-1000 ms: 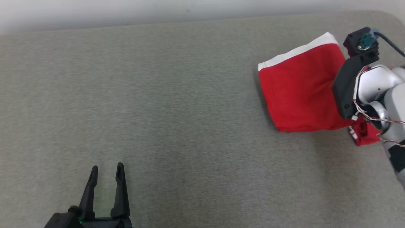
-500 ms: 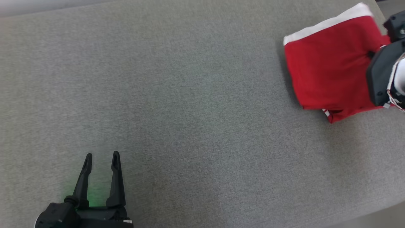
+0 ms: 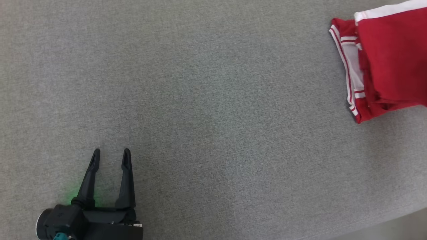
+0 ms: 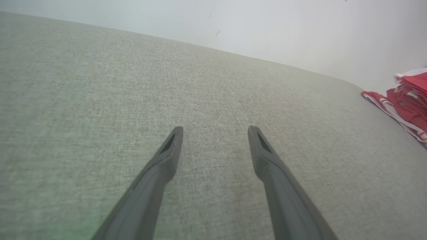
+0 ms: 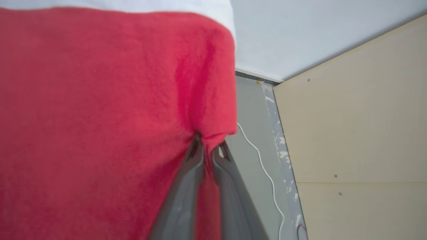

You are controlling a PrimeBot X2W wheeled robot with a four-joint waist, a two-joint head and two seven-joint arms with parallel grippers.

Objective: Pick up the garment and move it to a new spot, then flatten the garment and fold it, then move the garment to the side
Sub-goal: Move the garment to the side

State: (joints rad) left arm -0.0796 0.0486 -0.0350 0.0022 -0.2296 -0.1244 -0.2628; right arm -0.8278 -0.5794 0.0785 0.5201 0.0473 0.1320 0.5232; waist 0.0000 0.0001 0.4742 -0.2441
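The red garment with white bands lies folded at the far right edge of the grey surface, running off the head view. From the left wrist it shows as a red pile at the right edge. My right gripper is shut on a fold of the red garment, cloth pinched between its two fingers. Far from it, at the lower left, my left gripper is open over bare grey fabric, with nothing between its fingers.
The grey fabric surface spreads wide between the left gripper and the garment. Its front edge shows at the lower right corner. Past the garment, the right wrist view has a pale wall, a beige panel and a white cable on the floor.
The head camera has swung, shifting the whole picture. The garment now sits further right with its striped edge showing, and the right arm has left the head view. The left gripper stays open.
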